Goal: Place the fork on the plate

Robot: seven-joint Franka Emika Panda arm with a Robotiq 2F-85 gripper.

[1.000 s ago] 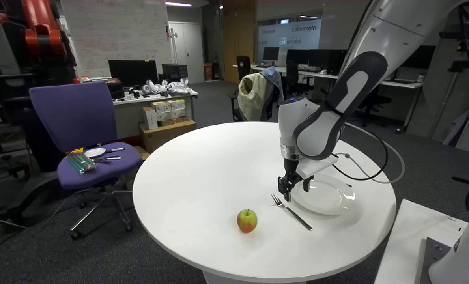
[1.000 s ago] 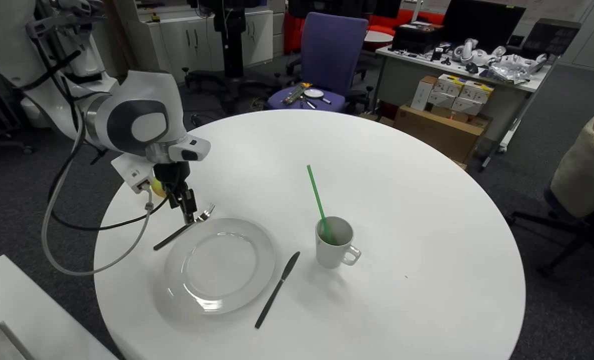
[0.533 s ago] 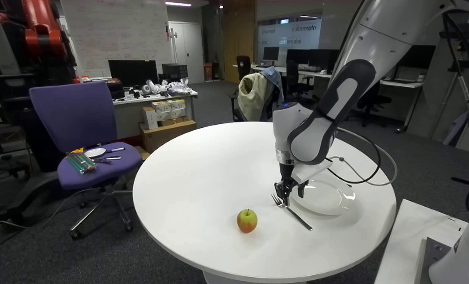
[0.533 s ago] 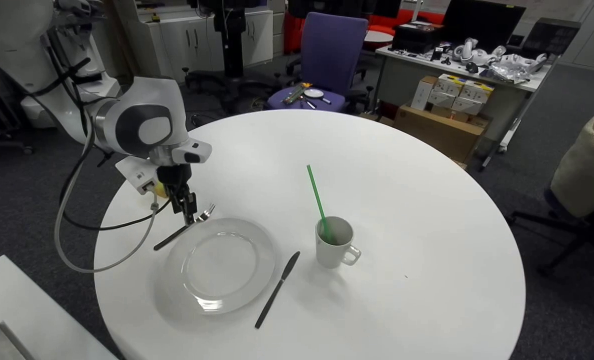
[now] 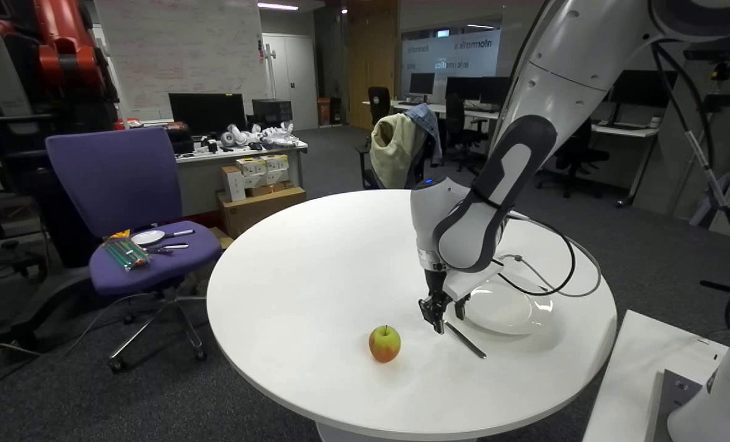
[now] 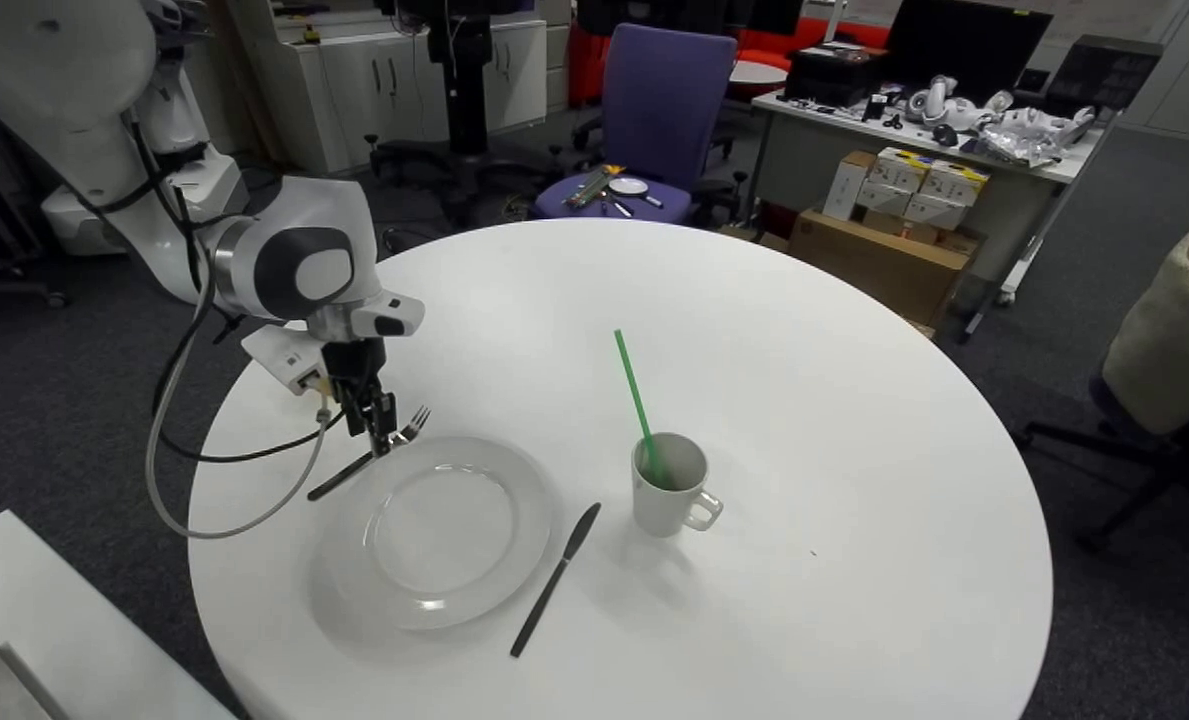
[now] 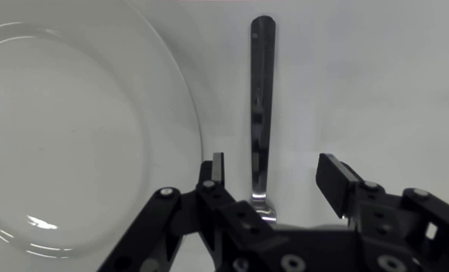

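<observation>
Gripper: fingers stood well apart; fork lay between, clear of both, on table just beside plate.

We record a white, dark-panelled jointed arm slanting down in both exterior views to a rounded white wrist; small blue light lit on its top. Black, pin-jointed two-finger gripper hangs below, tips roughly downward. In the wrist view we note flat black finger pads spread wide apart, facing each other.
</observation>
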